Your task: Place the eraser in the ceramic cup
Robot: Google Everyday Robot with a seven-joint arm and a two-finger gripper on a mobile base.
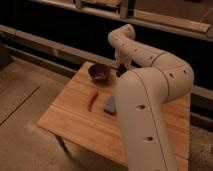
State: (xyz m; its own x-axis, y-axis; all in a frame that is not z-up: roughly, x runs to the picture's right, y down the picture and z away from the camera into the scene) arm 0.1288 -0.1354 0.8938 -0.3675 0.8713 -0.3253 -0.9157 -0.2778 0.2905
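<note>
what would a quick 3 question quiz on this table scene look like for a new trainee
1. True or false: the red stick lies inside the dark bowl.
2. Which thing lies nearest the red stick: A) the blue-grey block, B) the dark bowl, C) the gripper?
3. Fill in: the gripper hangs over the far edge of the wooden table, just to the ____ of the bowl in the picture.

Key
1. False. The stick lies on the table, nearer the camera than the bowl.
2. A. The block lies beside the stick, partly hidden by the arm.
3. Right.
</note>
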